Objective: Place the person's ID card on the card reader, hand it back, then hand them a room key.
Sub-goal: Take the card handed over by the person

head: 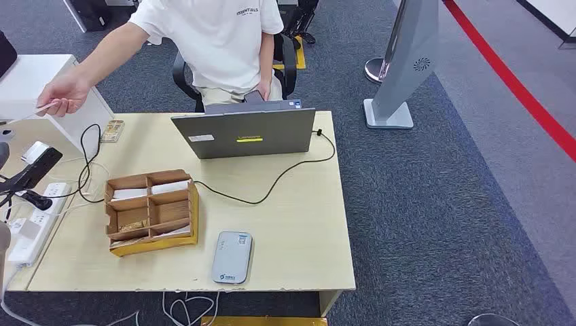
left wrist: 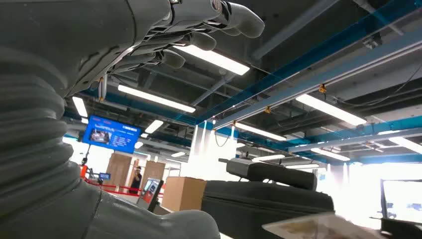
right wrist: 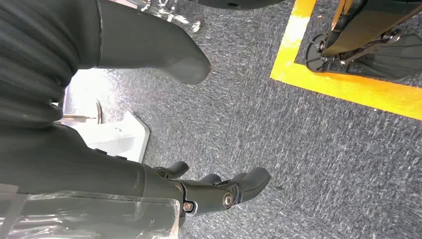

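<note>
A pale wood-grain worktop is standing on speckled grey carpet. At its left a person's hand is offering a thin card; the left hand is waiting with fingers spread, empty. The partitioned wooden box, smooth grey reader and hanging, loosely parted right hand are lying unused, so every step is remaining.

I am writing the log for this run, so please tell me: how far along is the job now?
Done: nothing for certain; the card reader lies bare. In hand: the person's hand holds out a card, and the left hand is raised, fingers apart, holding nothing. The right hand hangs empty. Left: probably reading, return, and a key from the wooden box.
</note>
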